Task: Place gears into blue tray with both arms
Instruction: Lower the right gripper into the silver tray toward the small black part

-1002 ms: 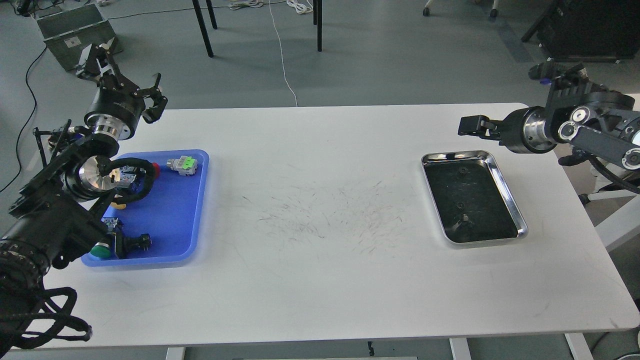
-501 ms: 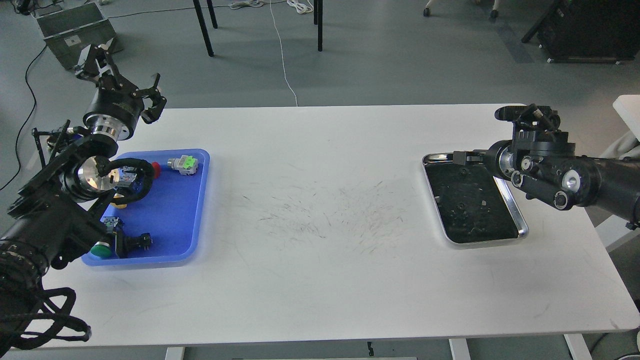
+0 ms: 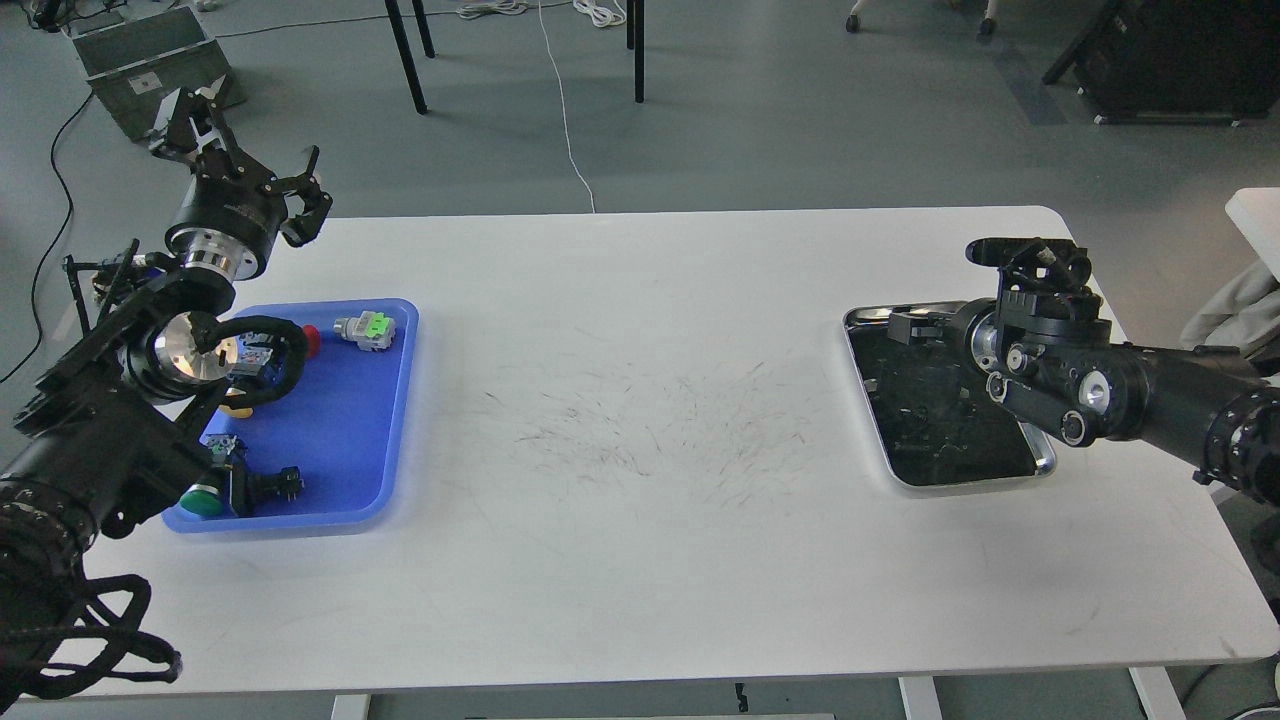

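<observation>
With the right pincer [image 3: 915, 325] low over the steel tray [image 3: 1040, 462], its state unclear, I should centre on one gear [image 3: 965, 405] at 3 o'clock; left pincer [image 3: 245, 150] spread, idle.

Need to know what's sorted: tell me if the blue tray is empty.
Not empty. The blue tray holds push-button switches; no gears are visible in it.

White table [image 3: 640, 560], blue tray [image 3: 345, 455] at left, steel tray [image 3: 1040, 462] at right, well apart.
</observation>
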You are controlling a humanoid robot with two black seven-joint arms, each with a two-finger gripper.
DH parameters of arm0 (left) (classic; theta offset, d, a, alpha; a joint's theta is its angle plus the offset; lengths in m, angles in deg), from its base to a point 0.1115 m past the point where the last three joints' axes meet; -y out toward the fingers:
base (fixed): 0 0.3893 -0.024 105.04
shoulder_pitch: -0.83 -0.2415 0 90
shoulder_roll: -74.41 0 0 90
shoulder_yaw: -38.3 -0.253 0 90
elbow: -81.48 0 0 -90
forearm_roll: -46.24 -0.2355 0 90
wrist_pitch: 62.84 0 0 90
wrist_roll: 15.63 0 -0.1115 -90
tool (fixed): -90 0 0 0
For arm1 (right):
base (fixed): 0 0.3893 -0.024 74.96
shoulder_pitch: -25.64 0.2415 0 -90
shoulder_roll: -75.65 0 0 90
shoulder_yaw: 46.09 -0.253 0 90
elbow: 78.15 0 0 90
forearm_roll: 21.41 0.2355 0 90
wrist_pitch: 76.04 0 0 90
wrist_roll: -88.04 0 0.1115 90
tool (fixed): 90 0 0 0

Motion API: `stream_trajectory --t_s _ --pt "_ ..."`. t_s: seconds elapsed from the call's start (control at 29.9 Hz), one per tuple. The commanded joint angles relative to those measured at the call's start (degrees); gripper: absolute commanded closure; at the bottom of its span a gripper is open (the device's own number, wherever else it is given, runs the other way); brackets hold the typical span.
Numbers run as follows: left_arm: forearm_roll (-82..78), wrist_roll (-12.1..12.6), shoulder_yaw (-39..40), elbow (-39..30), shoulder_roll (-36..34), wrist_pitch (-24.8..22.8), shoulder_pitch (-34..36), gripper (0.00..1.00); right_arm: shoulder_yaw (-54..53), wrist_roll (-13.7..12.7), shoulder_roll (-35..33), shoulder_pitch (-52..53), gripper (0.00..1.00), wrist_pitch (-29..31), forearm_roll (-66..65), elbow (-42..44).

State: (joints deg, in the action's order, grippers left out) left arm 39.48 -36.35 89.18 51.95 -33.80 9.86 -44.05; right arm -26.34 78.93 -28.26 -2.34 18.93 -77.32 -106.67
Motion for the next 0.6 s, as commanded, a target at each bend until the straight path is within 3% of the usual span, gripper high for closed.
stream_trajectory --t_s 0.0,0.37,0.57 --pt "0.0 0.0 0.0 0.0 -0.1 0.0 0.0 0.02 0.0 0.1 1.9 -0.7 0.06 -0.2 0.0 2.6" --pt "0.0 0.0 0.0 0.0 -0.1 0.0 -0.1 0.02 0.1 0.1 4.9 -2.3 0.08 -0.2 -0.1 6.1" --pt "0.0 0.0 0.0 0.0 -0.6 0.0 -0.1 0.02 1.9 0.1 4.9 -2.3 0.14 -0.3 -0.1 6.5"
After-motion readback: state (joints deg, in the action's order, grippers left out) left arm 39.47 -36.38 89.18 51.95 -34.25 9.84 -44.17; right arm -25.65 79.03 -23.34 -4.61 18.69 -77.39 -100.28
